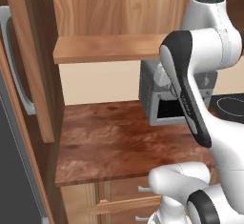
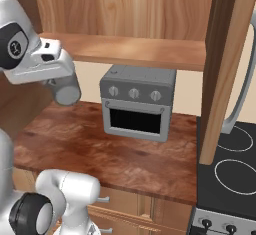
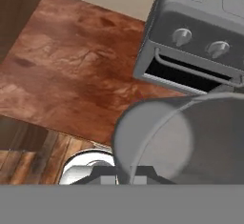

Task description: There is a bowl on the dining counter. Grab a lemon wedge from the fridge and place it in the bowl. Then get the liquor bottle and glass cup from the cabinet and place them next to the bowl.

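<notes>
here the claw [image 3: 125, 178] pinches the glass cup [image 3: 186, 139], its long axis tilted, above the counter [image 3: 71, 85].

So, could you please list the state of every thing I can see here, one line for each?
glass cup: held in the gripper, off the counter, lying tilted toward the camera.
gripper: shut on the glass cup's rim.
toaster oven: standing on the counter, door closed.
cabinet: door swung open, visible shelf bare.
drawers: closed.

Grey translucent glass cup [image 3: 190, 137], grey toaster oven [image 2: 137, 101] (black window), reddish-brown mottled counter [image 1: 114, 147].
</notes>
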